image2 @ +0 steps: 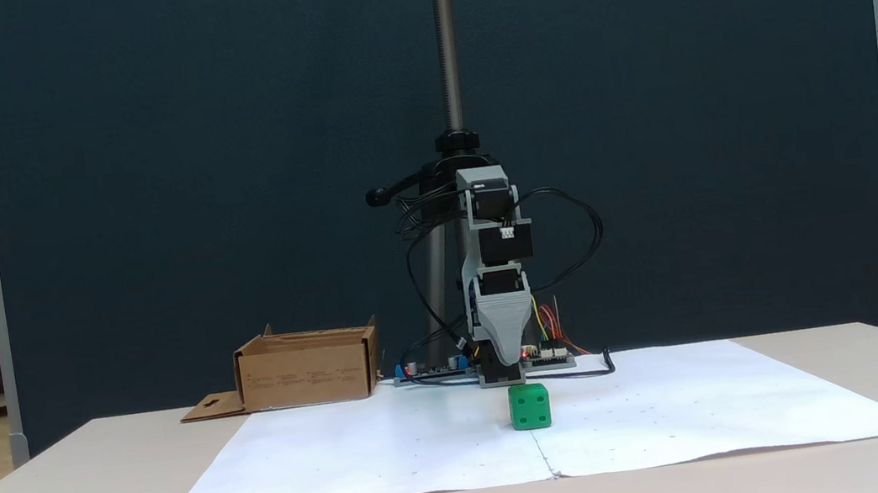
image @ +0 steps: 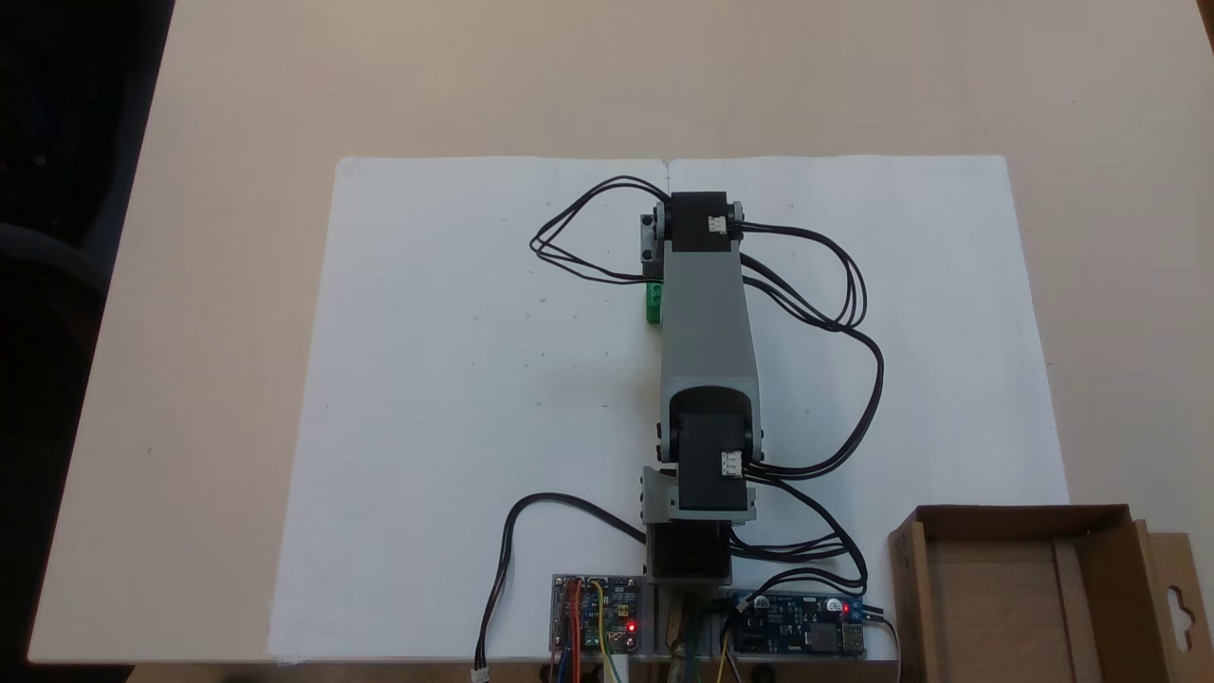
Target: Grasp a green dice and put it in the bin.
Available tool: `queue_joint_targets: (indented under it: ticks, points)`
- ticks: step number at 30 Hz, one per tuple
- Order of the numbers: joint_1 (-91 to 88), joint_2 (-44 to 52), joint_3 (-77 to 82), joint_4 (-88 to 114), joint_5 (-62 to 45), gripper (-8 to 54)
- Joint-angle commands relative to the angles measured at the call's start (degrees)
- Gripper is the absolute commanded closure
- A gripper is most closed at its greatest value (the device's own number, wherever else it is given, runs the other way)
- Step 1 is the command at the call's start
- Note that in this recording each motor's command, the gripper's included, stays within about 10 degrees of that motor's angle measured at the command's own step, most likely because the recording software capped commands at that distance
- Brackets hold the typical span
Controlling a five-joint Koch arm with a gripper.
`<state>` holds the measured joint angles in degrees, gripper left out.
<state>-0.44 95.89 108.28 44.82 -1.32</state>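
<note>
Directly below my gripper [image2: 509, 352] and a touch toward the camera in a fixed view sat the green dice [image2: 530, 406], flat on the white paper sheet [image2: 347, 454], free of my jaws. Whether those jaws were parted or closed I could not tell; they lay one behind the other. I judged I hung there to line up for a descent onto the cube. In a fixed view my own forearm [image: 707, 313] covered most of the dice [image: 653, 304]. The bin [image: 1005, 579] stood well behind me beside my base, open side up. Only my black cables [image: 835, 285] looped nearby, so nothing blocked the path.
</note>
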Motion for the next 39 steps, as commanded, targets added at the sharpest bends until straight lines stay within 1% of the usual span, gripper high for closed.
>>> queue_joint_targets:
  ticks: [1,9,19,26,39]
  points:
    - [-1.8,0.5,-3.0,0.6,0.7,2.3]
    - [-2.7,-1.1,-3.0,0.5,4.9,2.3]
    - [-3.9,-4.7,-3.0,-1.9,7.0,2.2]
    - [-4.1,-5.3,-3.0,-3.4,10.5,2.4]
    - [-4.7,-8.4,-3.1,-6.9,11.0,2.4]
